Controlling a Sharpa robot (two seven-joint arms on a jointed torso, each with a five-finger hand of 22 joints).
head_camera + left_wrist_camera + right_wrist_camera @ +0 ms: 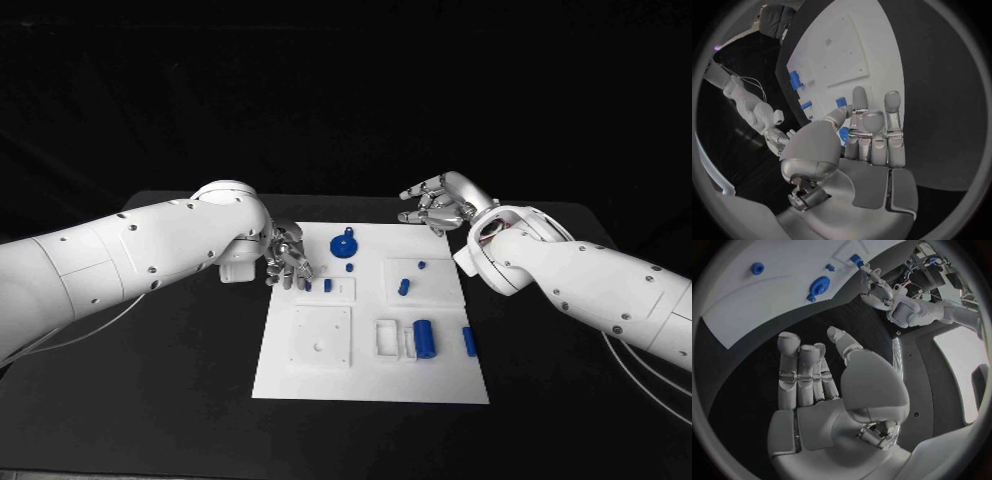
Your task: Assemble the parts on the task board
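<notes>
Black, matte desk (173,400) fills my head view, and behind its far edge I see only darkness (nothing of the room resolves there). The white task board (368,375) lies flat in the middle of the desk, long side running away from me.

On the board I note a raised white square block (322,335) at the near left and a small white frame (387,338) just beside it. Right of that frame stands a blue cylinder-like part (424,337), and a slimmer blue bar (469,341) lies near the board's right edge. Further back there is a round blue wheel-like part (343,247) with a small tab on top, sitting near the board's far end at centre. A short blue peg (404,286) and a tiny blue stud (421,265) sit on a pale square panel at the right middle. Two small blue pieces (327,285) rest near the left edge, close to the left hand's fingertips.

Left hand (284,258): it hovers at the board's left edge, fingers extended and held close together, thumb apart; I see nothing in it. The left wrist view confirms an empty palm.

Right hand (440,203): it is beyond the board's far right corner, over the desk, fingers loosely curled and parted, holding nothing. The right wrist view shows its palm bare, fingers straight.
</notes>
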